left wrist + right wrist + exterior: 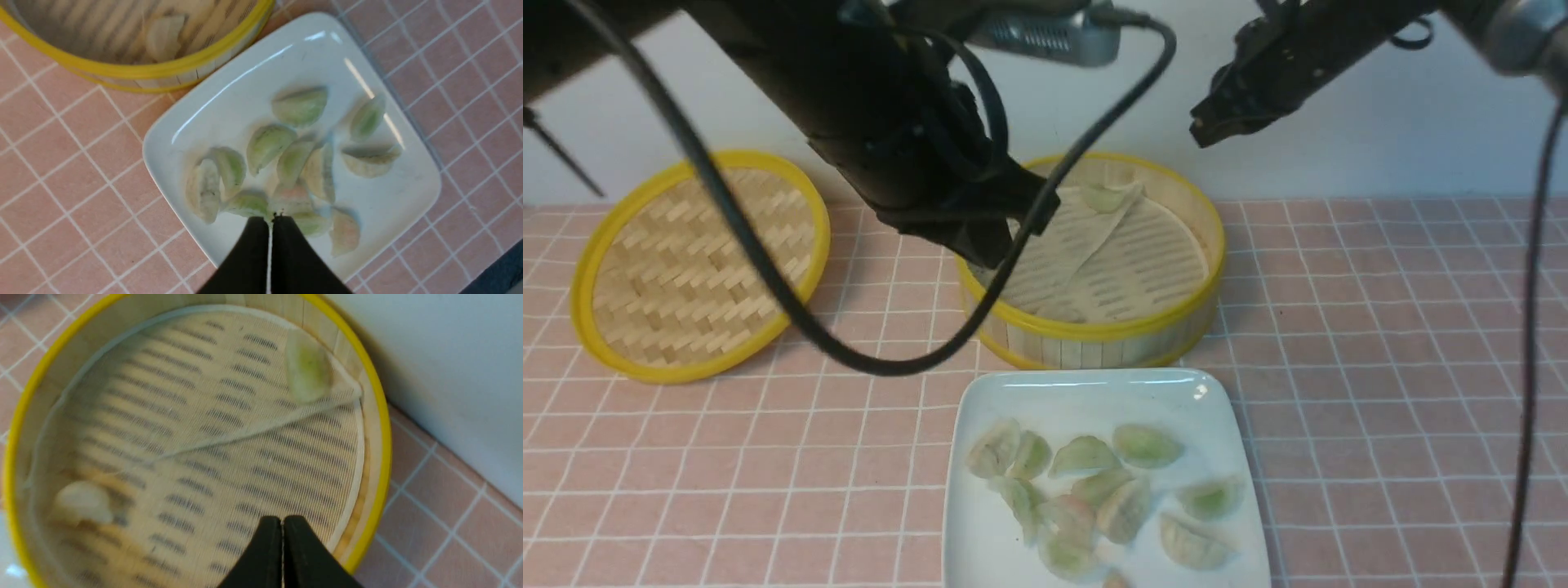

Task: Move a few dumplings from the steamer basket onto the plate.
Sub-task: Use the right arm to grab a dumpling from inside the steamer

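Observation:
The steamer basket [1207,245] stands at the back centre, its folded liner [229,437] inside. One greenish dumpling [1104,197] lies by its far wall, and a paler dumpling [81,500] rests on the opposite side. In front of the basket, the white plate [1094,396] carries several dumplings [1147,445] in a loose cluster. My left gripper [270,218] hangs shut above the plate's dumplings [267,143], holding nothing. My right gripper [282,519] is shut and empty too, raised over the basket's edge [378,465]. In the front view the right gripper [1202,131] sits high, right of the basket.
The flat woven lid [698,261] with its yellow rim lies at the back left on the pink tiled tablecloth [1380,367]. A pale wall [1380,122] runs close behind the basket. Black cables [792,310] from my left arm loop low in front of the basket.

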